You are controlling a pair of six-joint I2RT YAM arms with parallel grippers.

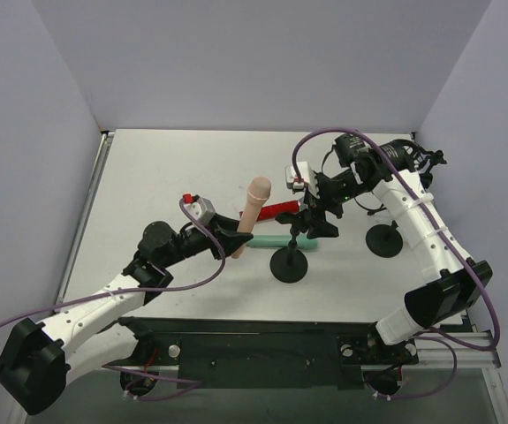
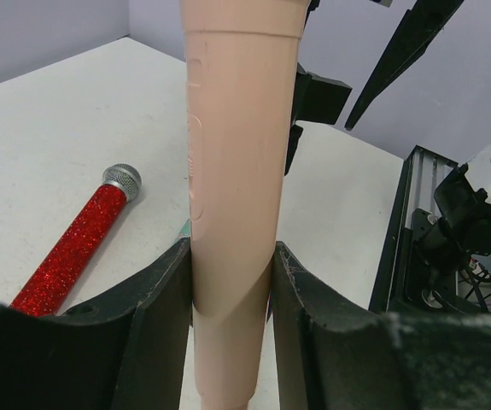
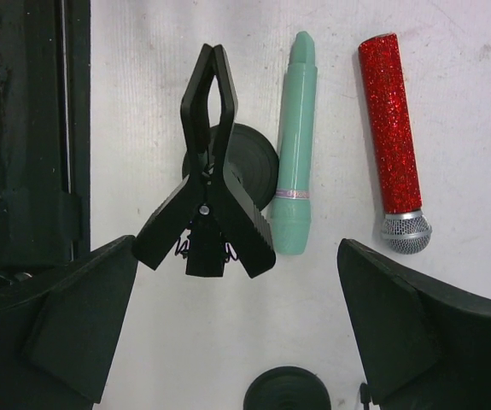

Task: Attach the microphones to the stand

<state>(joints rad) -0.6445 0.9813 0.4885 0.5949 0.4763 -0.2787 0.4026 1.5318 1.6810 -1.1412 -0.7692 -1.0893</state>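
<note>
Held: left gripper (image 2: pixel 232 286) clamps pink microphone (image 2: pixel 236 128) upright near stand (image 1: pixel 289 263) | right gripper (image 3: pixel 241 320) spread wide above shut clip (image 3: pixel 207 201) (green microphone (image 3: pixel 295 154) and red microphone (image 3: pixel 392 128) lie beside it) | Advice: likely pinch clip handles open before feeding microphone in.

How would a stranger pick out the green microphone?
On the white table, find the black round-based stand near the middle. The mint green microphone lies flat beside its base, smooth and plain, unlike the glittery red microphone alongside it.
</note>
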